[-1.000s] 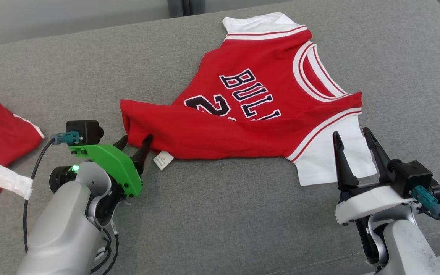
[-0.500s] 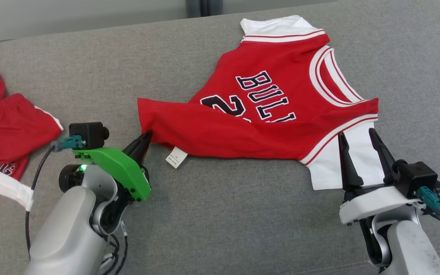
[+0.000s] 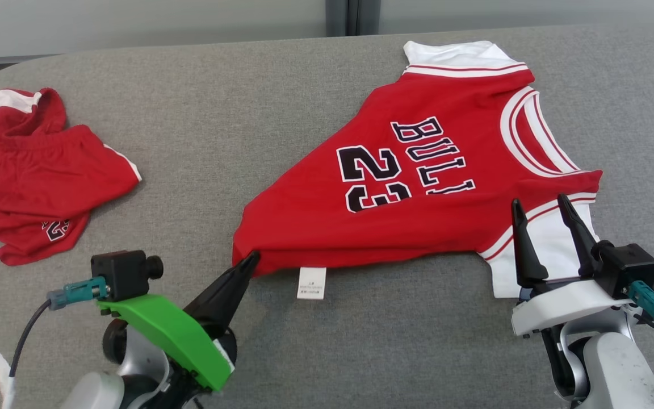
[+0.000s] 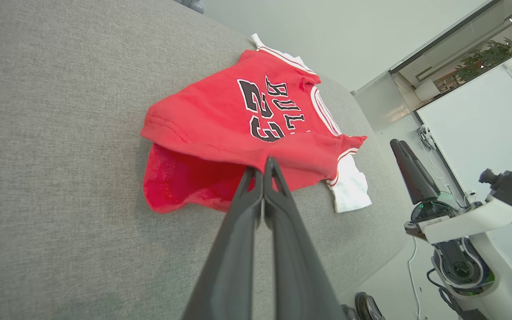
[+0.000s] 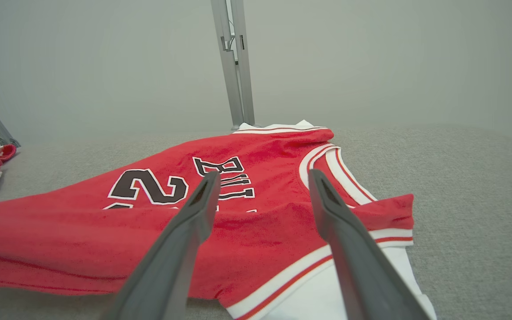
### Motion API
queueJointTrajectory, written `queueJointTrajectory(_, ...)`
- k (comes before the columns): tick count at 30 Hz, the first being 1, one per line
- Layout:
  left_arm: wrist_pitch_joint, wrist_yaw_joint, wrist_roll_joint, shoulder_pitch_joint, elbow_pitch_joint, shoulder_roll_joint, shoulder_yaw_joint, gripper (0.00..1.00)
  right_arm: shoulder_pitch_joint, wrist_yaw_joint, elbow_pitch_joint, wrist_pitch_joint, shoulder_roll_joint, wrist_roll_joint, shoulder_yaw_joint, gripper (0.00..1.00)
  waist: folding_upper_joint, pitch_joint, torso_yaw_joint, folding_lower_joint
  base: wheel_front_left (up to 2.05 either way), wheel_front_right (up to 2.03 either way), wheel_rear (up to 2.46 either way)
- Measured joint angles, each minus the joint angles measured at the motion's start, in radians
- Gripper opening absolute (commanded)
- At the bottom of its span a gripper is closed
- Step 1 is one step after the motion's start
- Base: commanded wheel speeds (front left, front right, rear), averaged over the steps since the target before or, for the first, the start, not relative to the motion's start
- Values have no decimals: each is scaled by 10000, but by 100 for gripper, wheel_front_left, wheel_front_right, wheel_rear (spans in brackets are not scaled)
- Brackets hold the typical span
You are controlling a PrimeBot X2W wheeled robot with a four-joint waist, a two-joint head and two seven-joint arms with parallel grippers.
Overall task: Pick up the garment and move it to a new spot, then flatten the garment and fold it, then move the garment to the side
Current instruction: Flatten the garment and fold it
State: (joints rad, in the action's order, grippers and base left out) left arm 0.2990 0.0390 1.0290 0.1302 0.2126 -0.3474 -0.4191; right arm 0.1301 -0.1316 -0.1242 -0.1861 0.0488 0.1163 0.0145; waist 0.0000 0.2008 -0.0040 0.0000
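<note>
At your far left a second red garment (image 3: 37,170) lies crumpled on the grey fabric-covered table (image 3: 202,113), well apart from everything else. Next comes your left gripper (image 3: 251,259), reaching up from the lower left under its green mount. Its jaws are pressed together and pinch the near left corner of the jersey (image 3: 418,187) at the hem. In the left wrist view that gripper (image 4: 262,166) grips the upper layer of cloth, and the hem gapes open beside it so that the red inside of the jersey (image 4: 220,129) shows. Just right of the pinched corner a white label (image 3: 311,282) sticks out from under the hem and hangs down. The jersey is spread across the middle and right of the table, front up, showing the black lettering "BULL" and the number 23. Its hem lies towards your left and its white-trimmed collar towards your right. One white sleeve points to the far edge, the other to the near edge. Over that near sleeve stands your right gripper (image 3: 538,201), its jaws spread wide and gripping nothing. The right wrist view looks between the parted fingers of this gripper (image 5: 265,174) across the jersey's chest. Whether its tips touch the cloth you cannot tell.
</note>
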Motion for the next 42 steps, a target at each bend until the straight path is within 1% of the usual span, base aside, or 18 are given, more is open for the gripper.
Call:
queueJointTrajectory(2,201,295,-196,-132,35,-343,17,0,1,0,13,0,6,2,15,100,0,53,-12,0,0,0,0)
queueJointTrajectory(3,215,412,-272,-127,-100,-422,77,0,5,0,21,-2,4,2,17,100,0,92,-28,0,0,0,0)
queueJointTrajectory(5,226,518,-370,27,-650,-376,71,0,26,0,40,-2,0,4,10,100,1,162,-69,0,0,0,0)
queueJointTrajectory(8,357,765,-1051,854,-2265,-405,-167,0,107,0,52,-2,2,4,-21,100,0,261,-194,0,0,0,0)
queueJointTrajectory(11,-50,857,-1632,1723,-3914,-173,-290,0,222,0,36,-4,2,8,-128,100,0,340,-361,0,0,0,0)
queueJointTrajectory(15,-502,886,-2192,2534,-5568,-17,-441,0,270,0,-10,-23,4,36,-209,100,0,401,-639,0,0,0,0)
queueJointTrajectory(17,-784,861,-2322,2810,-6065,48,-441,0,278,0,-50,-54,4,36,-205,100,0,410,-764,0,0,0,0)
queueJointTrajectory(23,-1528,742,-2518,3549,-6934,109,-299,0,218,0,-117,-81,6,36,-128,100,0,261,-921,0,0,0,0)
queueJointTrajectory(27,-1699,742,-2686,3839,-7352,115,-318,0,204,0,-132,-77,6,36,-196,100,0,75,-901,0,0,0,0)
queueJointTrajectory(28,-1695,702,-2685,3833,-7455,132,-351,44,202,0,-144,-77,4,44,-215,100,0,22,-890,0,0,0,0)
queueJointTrajectory(29,-1701,667,-2685,3824,-7524,151,-372,100,198,0,-150,-77,2,50,-228,100,0,-24,-880,0,0,0,0)
queueJointTrajectory(32,-1908,525,-2669,3695,-7580,249,-439,100,177,0,-174,-75,4,69,-217,100,0,-183,-837,0,0,0,0)
queueJointTrajectory(35,-2426,378,-2665,3249,-7444,288,-460,100,156,0,-173,-77,2,123,-104,100,0,-361,-779,0,0,0,0)
queueJointTrajectory(39,-3609,240,-2769,2811,-6915,280,-336,100,113,0,-171,-81,6,127,125,100,0,-578,-687,0,0,0,0)
queueJointTrajectory(42,-4857,226,-2951,2314,-6397,251,-142,100,15,0,-132,-50,2,94,265,100,0,-748,-578,0,0,0,0)
